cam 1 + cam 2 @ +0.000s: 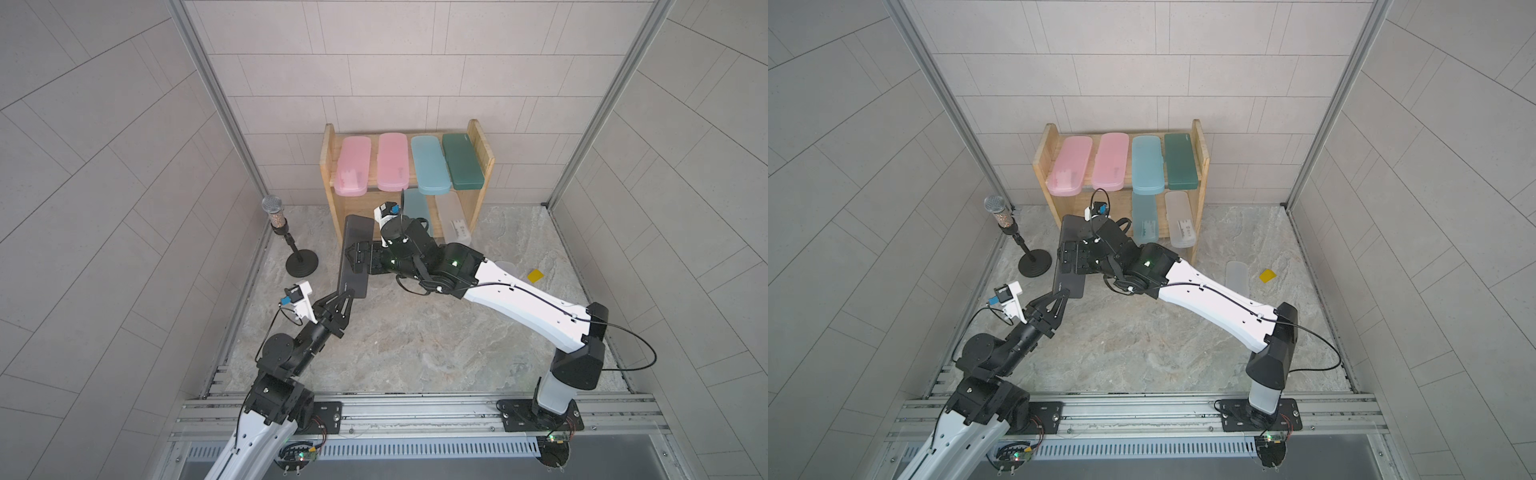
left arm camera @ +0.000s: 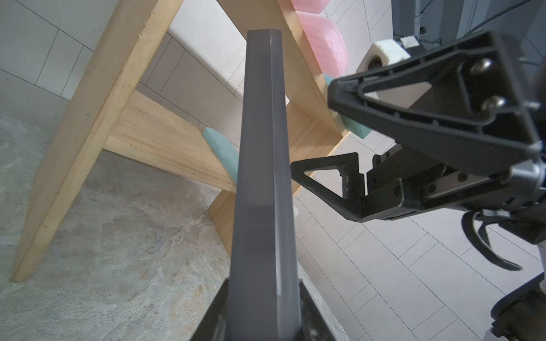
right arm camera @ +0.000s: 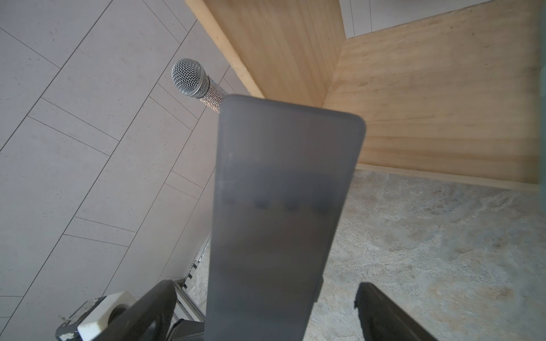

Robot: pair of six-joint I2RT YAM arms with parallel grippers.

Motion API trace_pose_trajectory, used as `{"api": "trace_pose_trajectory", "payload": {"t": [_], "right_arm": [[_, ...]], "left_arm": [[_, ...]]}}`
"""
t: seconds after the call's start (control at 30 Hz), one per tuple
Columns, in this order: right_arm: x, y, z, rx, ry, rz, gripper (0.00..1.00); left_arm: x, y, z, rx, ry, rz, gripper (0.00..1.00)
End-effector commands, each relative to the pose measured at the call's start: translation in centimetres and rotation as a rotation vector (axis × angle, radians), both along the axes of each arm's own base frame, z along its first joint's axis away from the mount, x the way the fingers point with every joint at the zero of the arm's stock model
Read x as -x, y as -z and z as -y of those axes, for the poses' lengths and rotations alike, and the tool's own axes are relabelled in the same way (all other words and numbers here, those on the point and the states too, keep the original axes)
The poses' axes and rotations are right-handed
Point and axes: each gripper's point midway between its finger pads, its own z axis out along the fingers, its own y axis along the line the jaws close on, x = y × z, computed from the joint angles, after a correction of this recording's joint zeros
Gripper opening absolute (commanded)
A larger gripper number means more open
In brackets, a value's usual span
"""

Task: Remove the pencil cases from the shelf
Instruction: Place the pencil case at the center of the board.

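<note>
Left tool (image 1: pixel 352 294) grips black case (image 1: pixel 355 249); microphone (image 1: pixel 273 210) nearby.

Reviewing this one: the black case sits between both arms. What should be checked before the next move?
1. Left pincer shut on the black pencil case at its near end: ok.
2. Right pincer open, with gaps either side of the case in the right wrist view: ok.
3. Case's far end clear of the shelf: cannot tell; they overlap in both top views.
4. Case apart from the microphone: ok.
5. Shelf emptied: not ok; two pink pencil cases, two light blue pencil cases, a dark green pencil case and a frosted clear pencil case are on it.
</note>
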Motion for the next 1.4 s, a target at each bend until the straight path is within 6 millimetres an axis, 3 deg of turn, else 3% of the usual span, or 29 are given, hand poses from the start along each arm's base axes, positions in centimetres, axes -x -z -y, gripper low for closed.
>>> {"api": "trace_pose_trajectory", "payload": {"t": [0.0,0.4,0.87,1.0,1.13,1.2,1.27,1.33,1.37], "right_arm": [[0.3,-0.8,-0.4,0.008,-0.012,0.005,1.0],[-0.3,2.1,-1.0,0.085,0.013,-0.057,1.0],[-0.8,3.4,-2.7,0.053,0.007,-0.087,0.96],[-0.9,3.6,-3.0,0.044,0.003,-0.093,0.87],[-0.8,3.4,-2.8,0.037,0.003,-0.089,0.65],[-0.8,3.2,-2.5,0.04,0.004,-0.082,0.61],[-0.7,3.1,-1.9,0.051,0.004,-0.081,0.6],[-0.4,3.4,-0.9,0.08,-0.004,-0.084,0.59],[-0.1,3.8,-0.1,0.106,-0.006,-0.086,0.59]], "left_arm": [[0.4,-1.2,0.1,-0.003,0.007,0.059,0.0],[0.8,-1.5,-0.4,0.001,-0.008,0.069,0.0],[1.2,-1.7,-0.5,-0.003,-0.006,0.082,0.0],[1.4,-1.8,-0.5,-0.002,-0.001,0.085,0.0],[1.4,-1.8,-0.6,-0.003,-0.008,0.081,0.01],[1.3,-1.7,-0.7,-0.003,-0.017,0.078,0.22],[1.2,-1.6,-1.0,-0.002,-0.033,0.072,0.55],[1.1,-1.5,-1.2,-0.005,-0.048,0.066,0.74],[1.1,-1.5,-1.4,-0.009,-0.056,0.065,0.79]]}}
